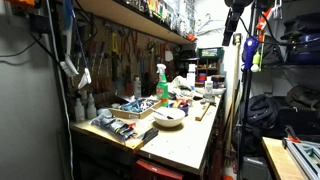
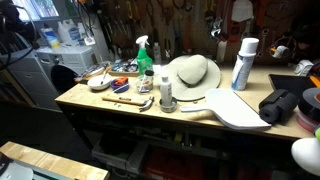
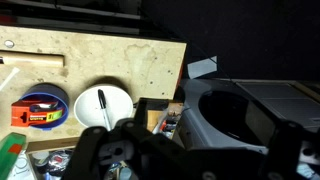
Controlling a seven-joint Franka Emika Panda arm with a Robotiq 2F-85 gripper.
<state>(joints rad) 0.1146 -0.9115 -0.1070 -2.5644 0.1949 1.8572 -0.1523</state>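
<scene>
In the wrist view my gripper [image 3: 188, 160] hangs high above a workbench [image 3: 120, 60], with its two dark fingers spread wide and nothing between them. Below it and to the left lies a white bowl [image 3: 104, 103] with a black marker in it. The bowl also shows in an exterior view [image 1: 168, 118]. A blue tub with an orange tape dispenser in it lies left of the bowl. A grey washing machine [image 3: 240, 115] stands beyond the bench edge, under the gripper's right side. The arm [image 1: 237, 20] shows dark at the top of an exterior view.
The bench is cluttered: a green spray bottle [image 1: 161, 82] [image 2: 144, 55], a white hat [image 2: 193, 72], a white spray can [image 2: 243, 63], a small jar [image 2: 166, 92] and a wooden-handled hammer [image 3: 30, 62]. Tools hang on the back wall. A shelf [image 1: 130, 15] runs above.
</scene>
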